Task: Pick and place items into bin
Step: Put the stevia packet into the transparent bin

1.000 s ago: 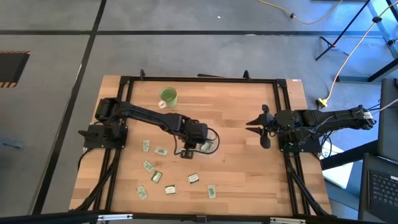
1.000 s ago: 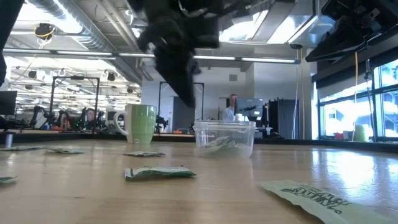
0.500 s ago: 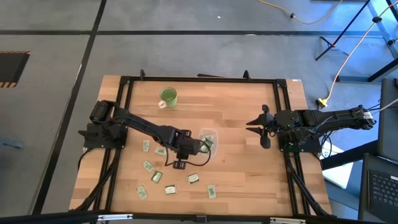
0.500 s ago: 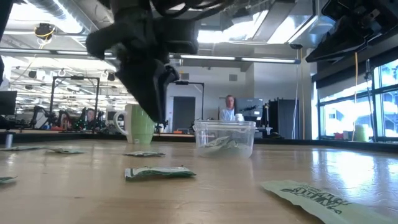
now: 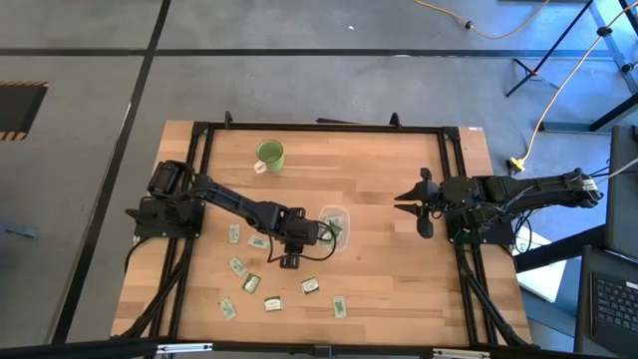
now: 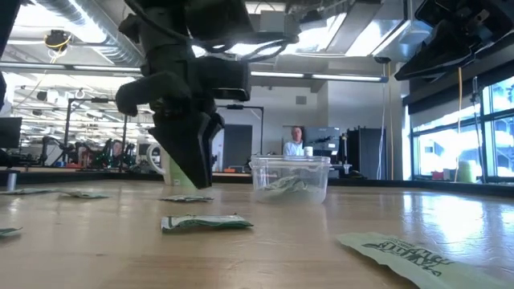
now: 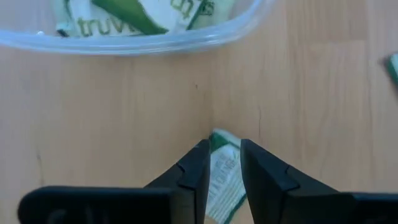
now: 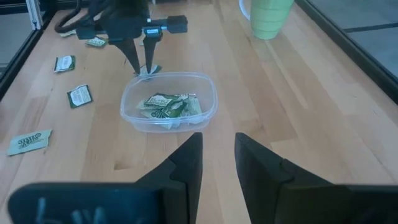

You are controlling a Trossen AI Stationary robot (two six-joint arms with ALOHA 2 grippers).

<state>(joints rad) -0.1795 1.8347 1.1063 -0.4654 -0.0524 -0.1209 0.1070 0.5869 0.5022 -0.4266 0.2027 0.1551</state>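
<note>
Wooden counter [image 5: 379, 179] carries our scene: the left claw [image 7: 222, 163], fingers parted, straddles a packet [image 7: 222, 180] at seven o'clock of the bin [image 5: 333, 226]. We should sink straight, pinch its middle, then lift clear of the rim; the right claw [image 8: 216, 163] waits parted at three o'clock

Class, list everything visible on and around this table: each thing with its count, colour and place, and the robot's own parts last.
Packets: about nine loose ones show, green and whitish, scattered on the table's front left.
Packets in bin: a few, green and whitish, count unclear.
Bin: one, clear, mid-table.
Mug: one, green, back left.
Table: one, light wood.
Person: one, far in the room behind.
Left gripper: dark, beside the bin, fingers open astride a packet.
Right gripper: dark, waiting open at the table's right.
</note>
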